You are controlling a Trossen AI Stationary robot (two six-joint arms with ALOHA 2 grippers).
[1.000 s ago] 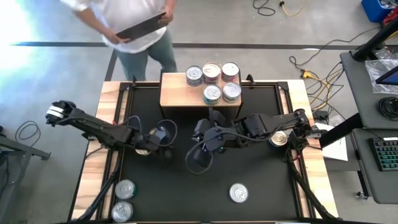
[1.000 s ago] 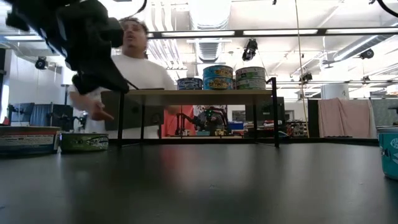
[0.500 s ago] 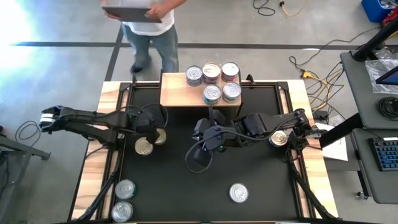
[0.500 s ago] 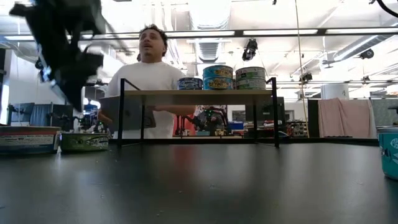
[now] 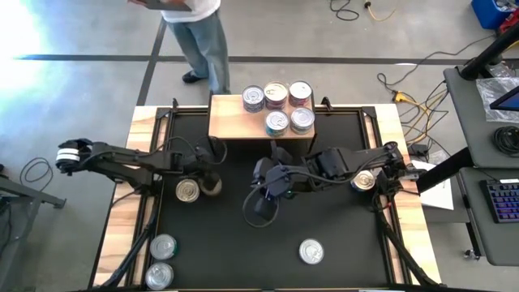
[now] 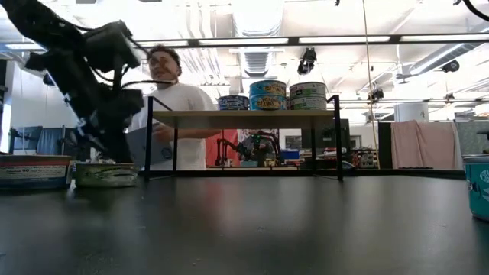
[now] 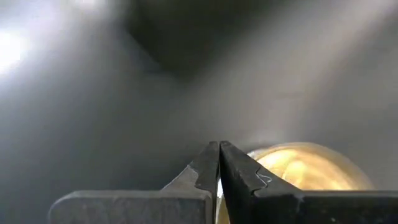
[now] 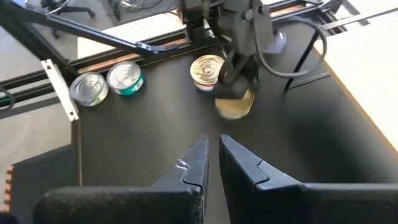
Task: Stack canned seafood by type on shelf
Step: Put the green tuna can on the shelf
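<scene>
beyond the counter (image 5: 138,122) lay a concrete workshop floor, with a person (image 5: 199,32) standing just behind the shelf. on the counter's black mat (image 5: 324,227) the shelf (image 5: 231,122) sat at the far edge, and everything below is placed from it. on its right half stood five tins (image 5: 280,105), three along the back and two in front; its left half was bare wood.

forward and left of the shelf, the left arm reached in over a pair of loose tins: a gold-lidded tin (image 5: 188,191) and, touching it on the shelf side, another gold-lidded tin (image 5: 209,185). the left pincer (image 5: 203,172) hung just above the second tin, on its shelf-facing rim, and in the left wrist view its fingers (image 7: 239,177) were pressed together with nothing between them, the gold lid showing right beside the tips. so the tin lay directly under the pincer and slightly forward of it. being round, it offered no long axis to line up with. to my eye the pincer would have to spread before it could take the tin, and the neighbouring gold tin left little room on that side.

forward of the shelf's middle, the right pincer (image 5: 261,203) waited over bare mat, fingers nearly shut and empty, clearly farther from the pair than the left. more tins lay well forward: two (image 5: 160,259) at the left corner, one (image 5: 310,251) centre-right, one (image 5: 362,180) under the right arm.
</scene>
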